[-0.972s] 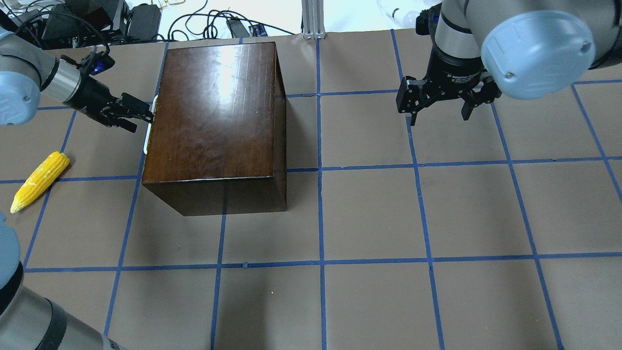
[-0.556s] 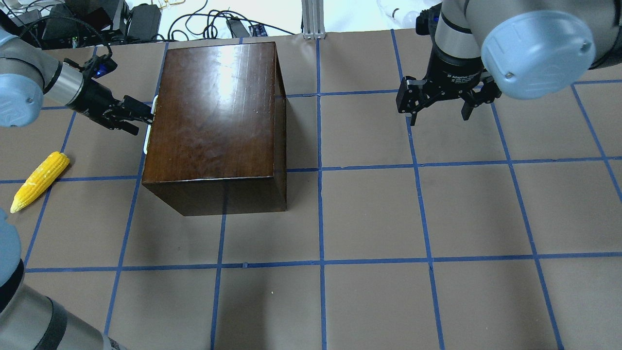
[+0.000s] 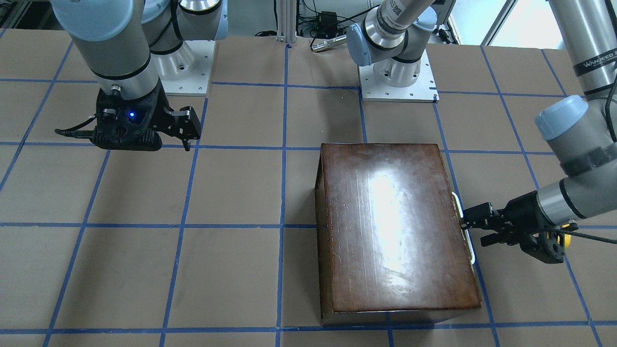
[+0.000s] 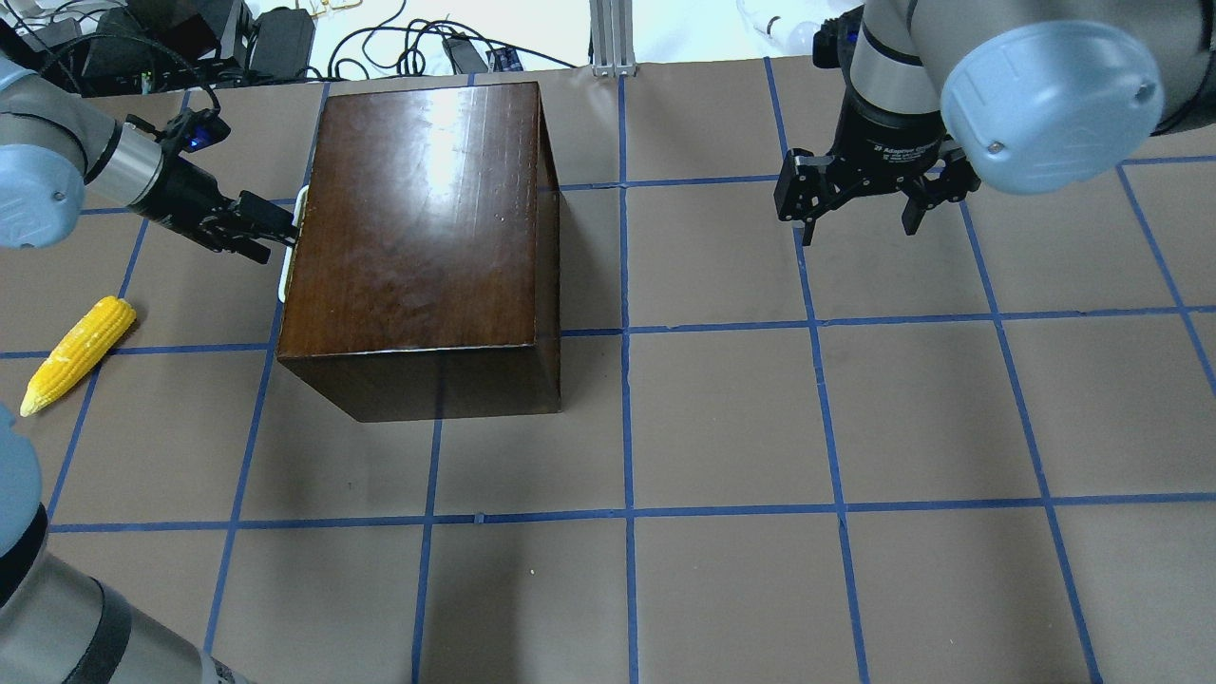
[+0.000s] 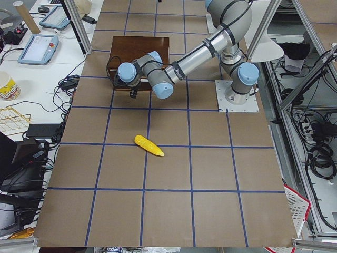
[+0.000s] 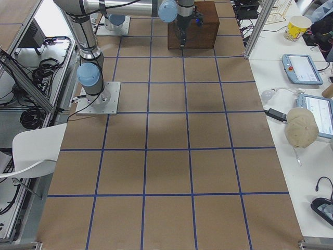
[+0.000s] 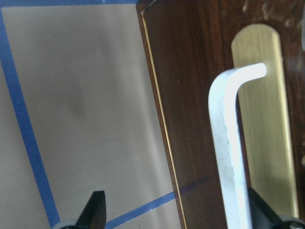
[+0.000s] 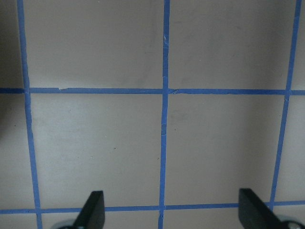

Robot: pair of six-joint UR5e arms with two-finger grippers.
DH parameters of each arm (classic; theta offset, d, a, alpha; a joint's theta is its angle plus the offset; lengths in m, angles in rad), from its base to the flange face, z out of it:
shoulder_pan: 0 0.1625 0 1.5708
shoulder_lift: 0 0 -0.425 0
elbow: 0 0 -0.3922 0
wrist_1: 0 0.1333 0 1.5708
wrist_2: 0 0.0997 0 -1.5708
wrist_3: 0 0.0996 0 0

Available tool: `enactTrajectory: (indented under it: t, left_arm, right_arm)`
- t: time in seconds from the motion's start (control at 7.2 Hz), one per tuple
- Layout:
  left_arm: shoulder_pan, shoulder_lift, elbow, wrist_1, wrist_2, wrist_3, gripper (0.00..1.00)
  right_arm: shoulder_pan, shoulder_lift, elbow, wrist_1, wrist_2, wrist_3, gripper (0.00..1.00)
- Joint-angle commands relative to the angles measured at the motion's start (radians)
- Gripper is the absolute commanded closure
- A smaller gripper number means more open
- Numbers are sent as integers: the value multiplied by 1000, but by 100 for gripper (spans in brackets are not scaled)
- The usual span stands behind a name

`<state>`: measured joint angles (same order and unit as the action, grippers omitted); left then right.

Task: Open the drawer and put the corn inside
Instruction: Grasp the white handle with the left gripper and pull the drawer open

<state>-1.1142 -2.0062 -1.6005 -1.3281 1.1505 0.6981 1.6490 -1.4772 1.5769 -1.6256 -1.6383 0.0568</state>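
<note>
A bright yellow tapered corn cob (image 4: 78, 353) lies on the brown, blue-taped worktop (image 4: 722, 418) by its left edge, nearly hidden in the front-facing view. Beyond it, the left fingers (image 4: 275, 230) sit at the whitish handle (image 7: 228, 143) of the glossy dark-brown wooden box (image 4: 418, 218) and its drawer (image 7: 190, 95). Only the wrist view shows them spread, straddling the handle. By the far edge, the right fingers (image 4: 798, 204) hang released above the worktop.

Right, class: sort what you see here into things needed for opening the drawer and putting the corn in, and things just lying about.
For the job: drawer, its handle, brown box, corn, left gripper with jaws open around the handle.

Lying about: paper cup, tablet, white chair. The right gripper hangs idle, open.
</note>
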Motion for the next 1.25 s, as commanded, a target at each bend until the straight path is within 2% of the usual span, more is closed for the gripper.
enactTrajectory:
  t: [0.0, 1.11]
  left_arm:
    - [26, 0, 7, 1, 2, 4, 0]
    - [82, -2, 14, 21, 18, 63, 0]
  right_arm:
    - [0, 0, 0, 1, 0, 0, 0]
    - [0, 0, 0, 0, 0, 0, 0]
